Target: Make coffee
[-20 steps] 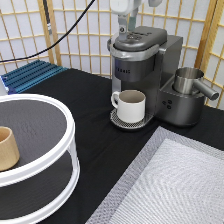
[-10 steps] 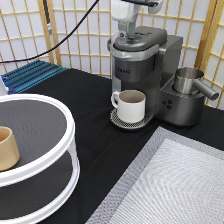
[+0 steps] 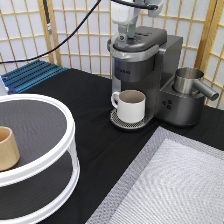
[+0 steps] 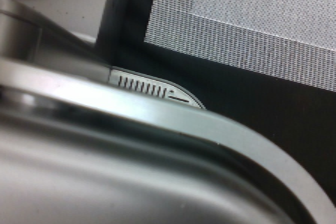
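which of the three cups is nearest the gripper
The white mug on the coffee machine drip tray, directly below the gripper. The steel cup sits further right; the wooden cup far left.

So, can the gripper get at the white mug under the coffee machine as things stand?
Probably yes. The gripper sits on the coffee machine lid, above the white mug. The mug's front and sides stand free on the drip tray; only the brew head overhangs it.
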{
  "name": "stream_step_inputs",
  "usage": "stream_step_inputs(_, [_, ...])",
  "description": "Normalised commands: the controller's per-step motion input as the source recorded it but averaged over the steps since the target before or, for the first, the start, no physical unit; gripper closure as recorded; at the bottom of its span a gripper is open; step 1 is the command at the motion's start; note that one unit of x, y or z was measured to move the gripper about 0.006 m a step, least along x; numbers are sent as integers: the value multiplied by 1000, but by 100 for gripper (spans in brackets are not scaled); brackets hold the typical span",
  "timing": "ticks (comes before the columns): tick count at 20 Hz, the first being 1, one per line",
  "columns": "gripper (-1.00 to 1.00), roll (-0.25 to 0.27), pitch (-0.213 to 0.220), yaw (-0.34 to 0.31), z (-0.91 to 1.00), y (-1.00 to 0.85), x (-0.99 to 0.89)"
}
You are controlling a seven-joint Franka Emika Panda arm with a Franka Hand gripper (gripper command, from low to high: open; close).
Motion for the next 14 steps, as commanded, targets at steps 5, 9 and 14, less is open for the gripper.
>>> stream_step_inputs(5, [-100,0,29,6,-1000,-69,17])
stream_step_inputs(9, [-100,-19,124,-17,-737,34,-82])
stream_step_inputs(14, [-100,-3,112,-8,921,-302,-258])
